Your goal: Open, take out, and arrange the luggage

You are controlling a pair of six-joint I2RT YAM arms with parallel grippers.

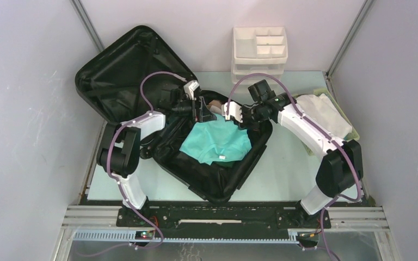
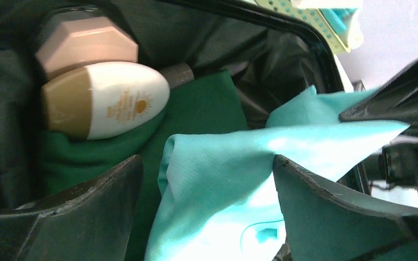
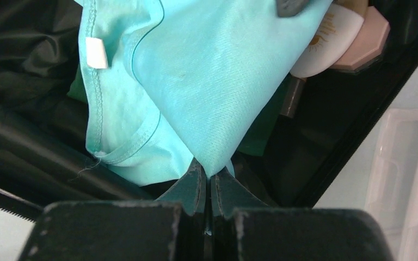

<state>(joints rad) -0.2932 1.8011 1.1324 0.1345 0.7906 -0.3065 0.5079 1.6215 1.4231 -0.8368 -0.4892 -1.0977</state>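
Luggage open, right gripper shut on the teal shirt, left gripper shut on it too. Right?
Not quite: the left gripper is open. The left wrist view shows its jaws wide apart with the teal shirt between them, unclamped. The rest stands: the luggage is open and the right gripper is shut on the shirt.

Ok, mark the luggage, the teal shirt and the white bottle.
luggage (image 1: 121,69): top view, on the open lid's lining.
teal shirt (image 1: 217,142): top view, middle of the cloth.
white bottle (image 2: 128,98): left wrist view, on its white body.
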